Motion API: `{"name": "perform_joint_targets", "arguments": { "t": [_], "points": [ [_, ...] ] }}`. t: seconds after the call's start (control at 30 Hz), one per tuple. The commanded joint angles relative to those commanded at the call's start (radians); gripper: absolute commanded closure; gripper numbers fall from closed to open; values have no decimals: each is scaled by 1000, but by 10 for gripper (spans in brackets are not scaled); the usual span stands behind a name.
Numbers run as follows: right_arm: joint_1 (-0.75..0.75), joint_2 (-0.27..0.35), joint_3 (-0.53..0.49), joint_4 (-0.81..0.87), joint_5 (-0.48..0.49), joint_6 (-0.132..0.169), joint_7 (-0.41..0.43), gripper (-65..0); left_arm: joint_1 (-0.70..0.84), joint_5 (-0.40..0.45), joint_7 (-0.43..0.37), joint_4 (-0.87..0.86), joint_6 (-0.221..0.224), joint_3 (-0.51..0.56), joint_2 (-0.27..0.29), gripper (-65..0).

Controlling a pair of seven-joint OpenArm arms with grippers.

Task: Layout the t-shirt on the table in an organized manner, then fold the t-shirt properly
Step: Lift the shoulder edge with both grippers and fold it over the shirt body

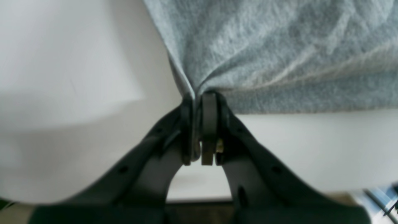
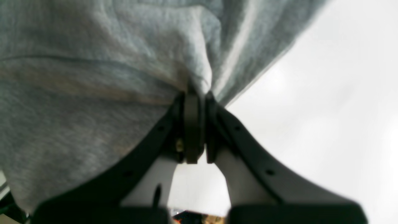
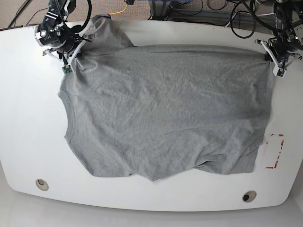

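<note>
The heather-grey t-shirt (image 3: 161, 109) lies spread across the white table (image 3: 142, 196), plain side up, wrinkled, with its neckline toward the left and its hem toward the right. My left gripper (image 3: 273, 56) is at the far right corner, shut on the hem corner. In the left wrist view the gripper (image 1: 199, 95) pinches a pulled-up fold of the t-shirt (image 1: 279, 46). My right gripper (image 3: 75, 51) sits at the far left, shut on the shoulder beside a bunched sleeve. In the right wrist view the gripper (image 2: 199, 93) clamps the t-shirt (image 2: 93, 62).
A red tape rectangle (image 3: 274, 151) marks the table at the right, just past the shirt's edge. Two round grommet holes (image 3: 41, 184) (image 3: 249, 196) sit near the front edge. Cables (image 3: 189, 7) run behind the back edge.
</note>
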Motion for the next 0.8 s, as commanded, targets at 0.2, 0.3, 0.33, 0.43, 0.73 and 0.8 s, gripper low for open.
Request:
{"name": "perform_joint_targets", "arguments": {
  "t": [0.2,0.3,0.33,0.43,0.73,0.8],
  "points": [
    [-17,-2,0,32,0,0,-5,0,8,-3,48,100,0,-2,5,-4],
    [-34,-2,0,69,0,0,-17,0,8,-3,83,166,0,-2,5,-4],
    [-35,-2,0,77,0,0,-23,0,8,-3,87,176,0,-2,5,-4],
    [-37,-2,9,95,2,0,-92,0,8,-3,127,226,0,-2,2,-4],
    [-3,35,135,95,164,0,-106,0,-3,0,138,242,0,-2,-25,-4],
    [12,51,133,92,192,0,-106,0,-35,0,138,242,0,2,-23,-4]
  ]
}}
